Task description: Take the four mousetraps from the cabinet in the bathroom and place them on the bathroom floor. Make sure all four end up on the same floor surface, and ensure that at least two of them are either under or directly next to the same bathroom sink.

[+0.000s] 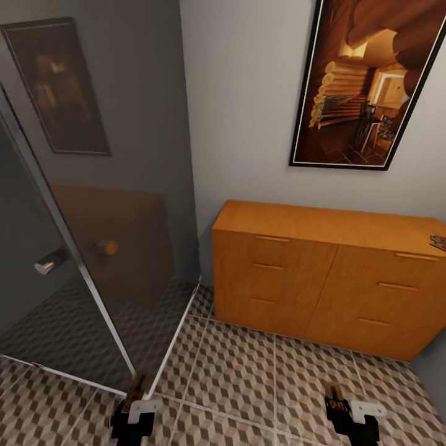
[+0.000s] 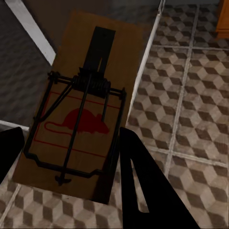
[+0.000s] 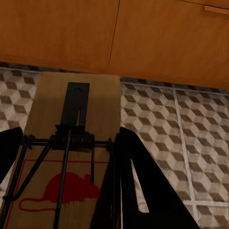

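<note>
My left gripper (image 1: 137,396) is shut on a brown mousetrap (image 1: 137,385) well above the cube-pattern bathroom floor (image 1: 248,371). In the left wrist view this mousetrap (image 2: 81,114), with a red mouse print and dark wire, sits between the dark fingers (image 2: 143,186). My right gripper (image 1: 337,402) is shut on another mousetrap (image 1: 334,394), which the right wrist view shows as a wooden mousetrap (image 3: 67,143) clamped by the fingers (image 3: 136,186). A third mousetrap (image 1: 438,241) lies on top of the orange-brown cabinet (image 1: 322,279) at its right end. The bathroom sink is out of view.
A glass shower door (image 1: 118,248) with a chrome handle (image 1: 49,263) and a pale frame stands at the left, its lower rail (image 1: 176,337) running to the left gripper. A framed picture (image 1: 365,80) hangs above the cabinet. A grey wall (image 1: 433,371) closes the right.
</note>
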